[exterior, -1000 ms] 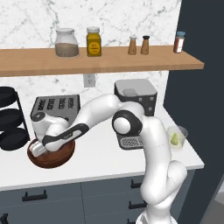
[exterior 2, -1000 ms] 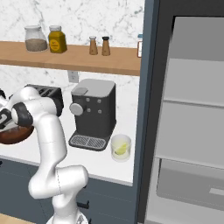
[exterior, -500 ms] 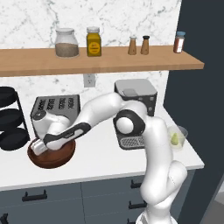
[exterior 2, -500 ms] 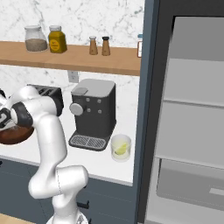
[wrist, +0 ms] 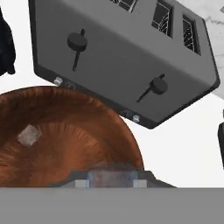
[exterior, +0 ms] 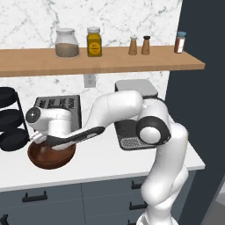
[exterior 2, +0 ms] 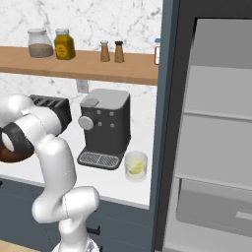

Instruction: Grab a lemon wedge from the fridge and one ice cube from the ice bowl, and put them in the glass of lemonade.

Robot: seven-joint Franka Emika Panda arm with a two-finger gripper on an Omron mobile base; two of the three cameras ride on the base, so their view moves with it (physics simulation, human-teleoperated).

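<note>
reddish-brown wood is what you have under the hand: the ice bowl sits on the white bench, just in front of the dark grey toaster. in the left base view your arm reaches across to the left and the hand hangs low over the bowl's far rim. in the hand view the ice bowl curves across the lower left, with one pale, clear ice cube lying on its inner slope, apart from the fingers. a small translucent block sits right at the bottom edge where the fingertips rise; you cannot tell whether the hand has closed on it, or how far apart the fingers stand.

the glass of lemonade stands on the bench just right of the coffee machine, well apart from the bowl, and a yellow lemon wedge shows inside it. the fridge stands open at the right, its light grey shelves in plain sight. the black tiered rack is left of the toaster. jars and shakers line the wooden shelf above.
</note>
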